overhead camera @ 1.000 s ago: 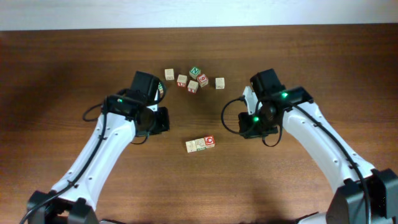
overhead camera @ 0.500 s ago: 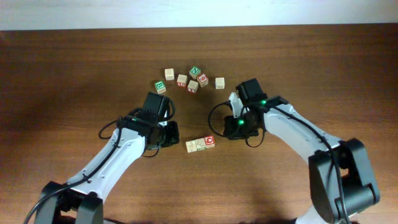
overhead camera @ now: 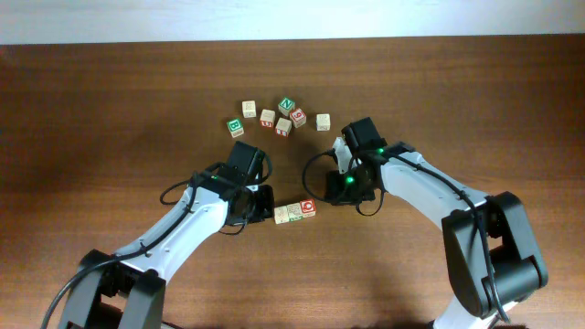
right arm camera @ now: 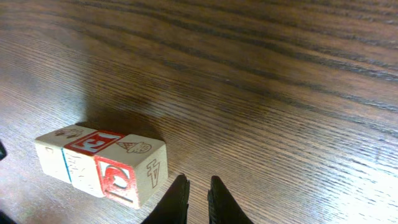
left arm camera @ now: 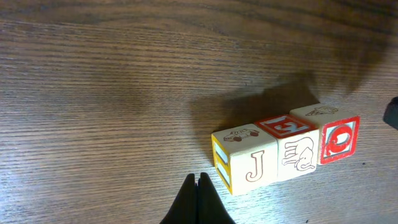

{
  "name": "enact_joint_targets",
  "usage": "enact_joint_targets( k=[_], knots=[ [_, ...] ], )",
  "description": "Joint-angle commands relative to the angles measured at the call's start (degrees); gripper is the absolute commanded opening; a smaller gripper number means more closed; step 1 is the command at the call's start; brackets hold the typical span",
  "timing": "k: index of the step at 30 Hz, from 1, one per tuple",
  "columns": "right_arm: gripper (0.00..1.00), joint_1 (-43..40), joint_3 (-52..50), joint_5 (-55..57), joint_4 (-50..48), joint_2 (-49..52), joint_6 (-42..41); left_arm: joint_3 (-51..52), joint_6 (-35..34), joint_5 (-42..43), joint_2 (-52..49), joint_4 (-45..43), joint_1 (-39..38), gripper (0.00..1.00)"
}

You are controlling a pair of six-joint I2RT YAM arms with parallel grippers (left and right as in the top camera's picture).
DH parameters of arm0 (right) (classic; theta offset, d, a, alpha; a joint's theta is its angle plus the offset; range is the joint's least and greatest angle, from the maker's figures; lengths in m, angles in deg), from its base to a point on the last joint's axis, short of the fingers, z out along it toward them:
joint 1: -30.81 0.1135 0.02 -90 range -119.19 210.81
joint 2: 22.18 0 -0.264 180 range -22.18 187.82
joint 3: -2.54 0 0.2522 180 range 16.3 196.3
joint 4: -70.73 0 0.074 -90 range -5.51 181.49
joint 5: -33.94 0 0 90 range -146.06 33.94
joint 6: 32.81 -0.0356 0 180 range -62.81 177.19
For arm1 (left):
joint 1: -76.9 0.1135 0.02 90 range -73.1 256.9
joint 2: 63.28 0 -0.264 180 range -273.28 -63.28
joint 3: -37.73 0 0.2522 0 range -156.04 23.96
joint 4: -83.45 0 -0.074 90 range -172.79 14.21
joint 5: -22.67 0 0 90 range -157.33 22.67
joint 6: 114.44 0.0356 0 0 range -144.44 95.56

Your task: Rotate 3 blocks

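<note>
The three blocks (overhead camera: 294,211) lie in a tight row, side against side, on the wooden table (overhead camera: 110,110) between the two arms.

From the left wrist the J block (left arm camera: 245,163) is nearest. It has a yellow-framed face turned toward the fingers and a small car drawn on top. The middle block (left arm camera: 291,149) shows an elephant on its side and a red-framed letter on top, seemingly an E, seen at a slant. The end block (left arm camera: 339,138) shows a red ring in a red frame. From the right wrist that same block also shows a 4 on its end face and a cone drawing on top. A thin blue edge shows further along the row. The faces turned away and those against the table are hidden.

The left gripper (left arm camera: 199,193) has its fingers pressed together with nothing between them. Only the tips show, cut off by the bottom edge, just beside the yellow-framed face. Whether they touch it cannot be told.

The right gripper (right arm camera: 197,196) is nearly closed, with a thin gap between the fingers, and it holds nothing. Its tips are also cut off at the bottom edge, and they sit near the end block's corner but apart from it.

In the overhead view both sets of fingers are hidden under the black wrist housings.

Seven loose blocks (overhead camera: 283,126) are scattered toward the far side of the table, well apart from the row. From above their marks are too small to read, and only patches of green and red stand out.
</note>
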Motion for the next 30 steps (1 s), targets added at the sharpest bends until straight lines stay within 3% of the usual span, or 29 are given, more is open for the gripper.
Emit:
enact_joint_targets(
  k=[1,30],
  knots=[
    [0.14,0.4,-0.3,-0.6,-0.2,1.3,-0.4,0.5,-1.2,0.9,-0.9,0.0,0.0,0.00],
    [0.13,0.4,-0.3,-1.4,-0.6,1.5,-0.4,0.5,-3.2,3.2,-3.0,-0.5,0.0,0.00]
  ],
)
